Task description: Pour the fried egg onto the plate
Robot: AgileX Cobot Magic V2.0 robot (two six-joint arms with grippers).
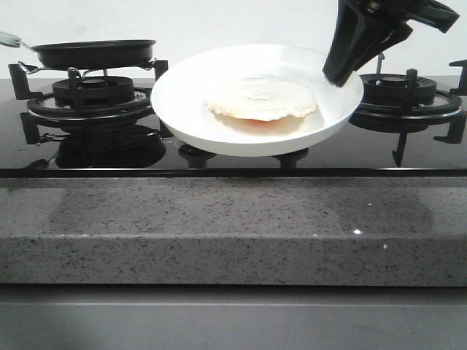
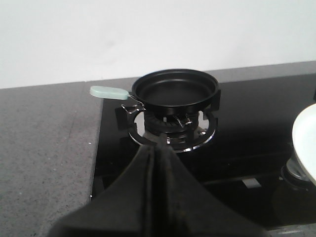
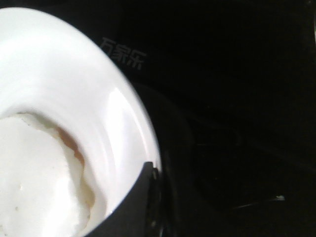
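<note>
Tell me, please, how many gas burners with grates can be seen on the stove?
2. The left burner holds the black frying pan. The right burner stands bare behind the white plate, which partly covers it. The plate may hide another burner in the middle.

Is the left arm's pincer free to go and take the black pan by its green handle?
Probably yes. The left pincer is shut and holds nothing, and the pan sits on its burner ahead of it, its green handle sticking out sideways with nothing in between. It would need to open first.
</note>
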